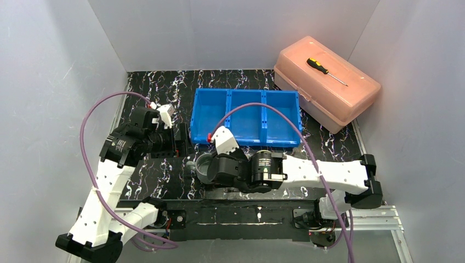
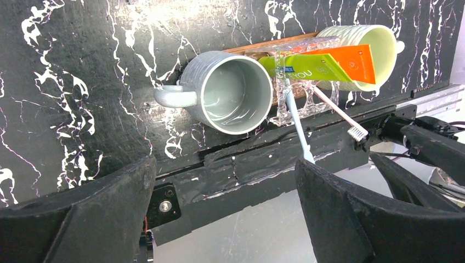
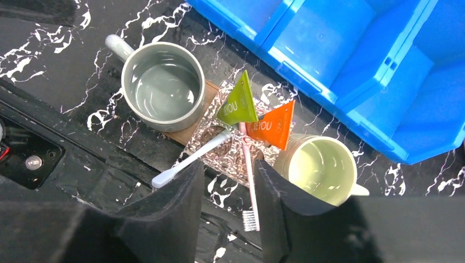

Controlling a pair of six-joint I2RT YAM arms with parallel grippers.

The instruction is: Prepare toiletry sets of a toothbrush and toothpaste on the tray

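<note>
Toothbrushes [image 3: 189, 159] lean loosely from clear holder [image 3: 219, 139] beside tubes [image 3: 237, 104], between grey mug [image 3: 163, 87] and pale green mug [image 3: 321, 167] on tray [image 3: 210, 90]. Directly above, right fingers [image 3: 175, 208] part-open, empty; a descent could flick them off counter [image 3: 66, 55] edge. Off to the side, left fingers [image 2: 98, 208] wide, empty.

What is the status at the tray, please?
Left gripper open, empty. Right gripper parted over toothbrushes, holding nothing. Green tube, orange tube and toothbrushes in clear holder between grey mug and pale green mug; both mugs empty. Nothing blocking.
</note>
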